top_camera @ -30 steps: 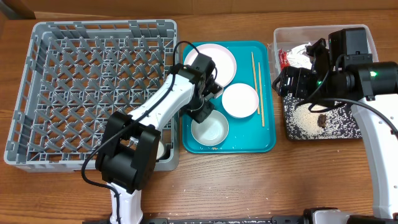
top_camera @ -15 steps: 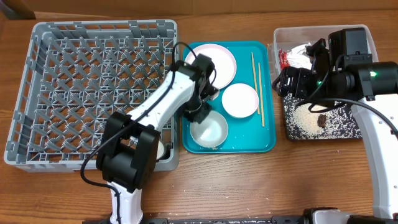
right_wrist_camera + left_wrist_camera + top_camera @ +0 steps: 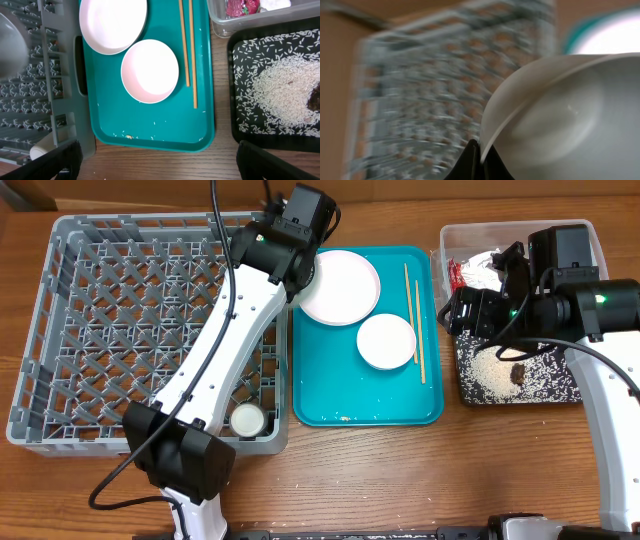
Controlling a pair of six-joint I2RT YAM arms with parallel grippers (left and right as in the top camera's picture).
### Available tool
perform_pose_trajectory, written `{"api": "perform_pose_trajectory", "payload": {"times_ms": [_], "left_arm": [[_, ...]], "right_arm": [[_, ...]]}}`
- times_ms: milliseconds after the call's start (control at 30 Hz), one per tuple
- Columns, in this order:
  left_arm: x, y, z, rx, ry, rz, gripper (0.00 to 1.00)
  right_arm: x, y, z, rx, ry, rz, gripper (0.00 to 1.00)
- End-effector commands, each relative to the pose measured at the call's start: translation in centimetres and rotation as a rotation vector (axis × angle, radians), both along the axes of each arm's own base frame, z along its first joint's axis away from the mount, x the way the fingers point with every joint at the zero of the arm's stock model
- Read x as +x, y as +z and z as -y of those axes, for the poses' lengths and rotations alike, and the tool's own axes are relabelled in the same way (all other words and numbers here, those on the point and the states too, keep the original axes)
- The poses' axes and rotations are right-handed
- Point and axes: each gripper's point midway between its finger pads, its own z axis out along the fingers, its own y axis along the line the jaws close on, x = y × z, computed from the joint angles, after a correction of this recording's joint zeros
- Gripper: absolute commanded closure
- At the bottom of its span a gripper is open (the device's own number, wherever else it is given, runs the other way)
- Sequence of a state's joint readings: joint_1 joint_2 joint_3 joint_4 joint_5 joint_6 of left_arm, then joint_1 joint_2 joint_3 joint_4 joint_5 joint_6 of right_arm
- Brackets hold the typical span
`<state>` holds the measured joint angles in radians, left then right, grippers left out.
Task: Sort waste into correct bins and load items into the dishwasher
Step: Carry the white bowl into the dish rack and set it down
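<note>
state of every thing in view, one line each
left pincer, shut on rim of bowl
bowl, held tilted in the air
right pincer, open, empty
large plate, empty, on teal tray
small plate, empty, on teal tray
chopsticks, side by side on teal tray
small cup, sits in dish rack corner
clear tub, holds wrapper and paper
black tray, holds rice and brown lump

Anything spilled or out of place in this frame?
A few loose rice grains lie scattered on the floor of the teal tray near its front edge, outside the black tray that holds the rest.
</note>
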<state>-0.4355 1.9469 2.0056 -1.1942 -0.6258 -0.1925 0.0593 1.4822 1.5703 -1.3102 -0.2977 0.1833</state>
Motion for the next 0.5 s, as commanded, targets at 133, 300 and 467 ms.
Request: {"api": "perform_pose_trajectory", "payload": {"times_ms": [133,300,467], "left_arm": [[2.4,5.0,-8.1,0.408,0.442,0.407,0.96],[4.7,1.9,-8.2,0.524,0.477,0.426,0.96],[6.0,-2.0,-7.8,0.607,0.462,0.382,0.96]], "right_arm": [[0.2,0.0,0.3,-0.009,-0.007,0.004,0.0],[0.2,0.0,0.3,-0.009,-0.007,0.004,0.0],[0.2,0.0,0.3,-0.009,-0.007,0.004,0.0]]}}
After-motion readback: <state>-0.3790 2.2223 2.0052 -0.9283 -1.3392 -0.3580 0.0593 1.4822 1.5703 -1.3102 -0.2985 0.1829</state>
